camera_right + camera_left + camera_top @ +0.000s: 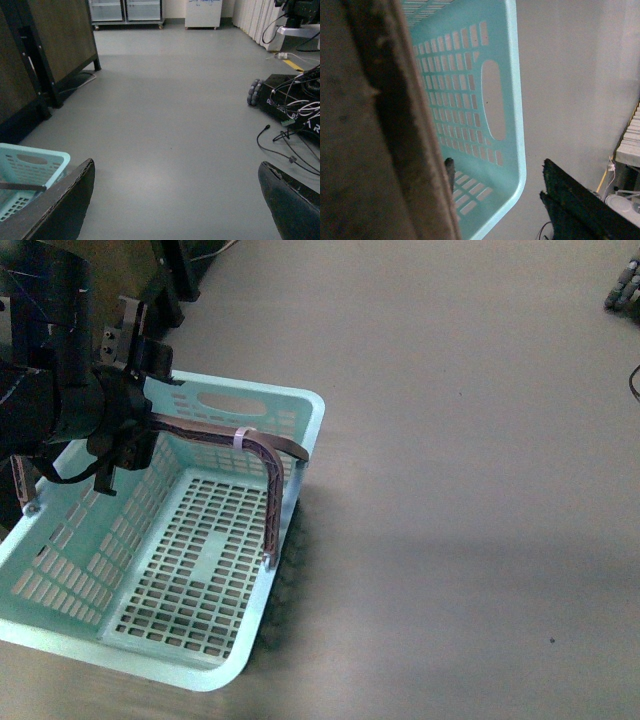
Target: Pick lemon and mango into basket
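Currently, left fingers (580, 205) at raised handle (200, 430) of basket (312, 412), grip cannot be told, right fingers (60, 210) apart above grey floor (175, 125)

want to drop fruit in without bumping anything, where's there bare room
Inside the basket, the bottom is bare from the handle to the near rim. The floor right of it is open. Crowded at its far left corner, under the left arm.

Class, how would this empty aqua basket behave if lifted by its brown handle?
Probably light: the basket is empty, slotted plastic. Likely to swing or tilt, as the handle joins only at its ends.
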Available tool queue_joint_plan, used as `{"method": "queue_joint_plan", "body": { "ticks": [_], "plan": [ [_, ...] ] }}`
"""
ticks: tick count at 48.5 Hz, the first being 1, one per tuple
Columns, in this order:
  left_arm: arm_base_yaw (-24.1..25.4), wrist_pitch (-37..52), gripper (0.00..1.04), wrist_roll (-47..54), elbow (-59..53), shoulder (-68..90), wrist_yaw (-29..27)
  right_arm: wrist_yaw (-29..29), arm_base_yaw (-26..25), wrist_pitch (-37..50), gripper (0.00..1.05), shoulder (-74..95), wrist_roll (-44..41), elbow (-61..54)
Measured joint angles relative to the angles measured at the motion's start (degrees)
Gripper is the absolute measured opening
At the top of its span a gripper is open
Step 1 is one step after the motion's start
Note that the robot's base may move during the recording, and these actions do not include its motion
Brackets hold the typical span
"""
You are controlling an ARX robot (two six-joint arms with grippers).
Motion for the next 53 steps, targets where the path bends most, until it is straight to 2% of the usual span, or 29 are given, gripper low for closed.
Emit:
{"method": "queue_joint_plan", "body": {
  "ticks": [5,7,15,22,31,40,53],
  "plan": [
    [0.1,-1.3,0.33,-4.1,0.6,0.0,0.7,0.0,0.0,0.0,0.96,0.0,0.0,0.0],
    [0.1,-2.2,0.3,-4.3,0.7,-0.4,0.9,0.0,0.0,0.0,0.96,0.0,0.0,0.0],
    [0.0,-4.3,0.3,-4.1,-1.0,-3.1,0.7,0.0,0.0,0.0,0.96,0.0,0.0,0.0],
    [0.0,-7.4,0.3,-5.9,-7.9,-14.0,-0.2,0.0,0.0,0.0,0.96,0.0,0.0,0.0],
    [1.8,-18.7,0.3,-10.1,-17.5,-38.7,-0.1,0.0,0.0,0.0,0.96,0.0,0.0,0.0],
    [4.7,-32.7,0.3,-12.4,-19.5,-62.4,-0.2,0.0,0.0,0.0,0.96,0.0,0.0,0.0],
    [5.0,-44.3,0.3,-12.6,-15.6,-76.7,-0.4,0.0,0.0,0.0,0.96,0.0,0.0,0.0]
  ]
}}
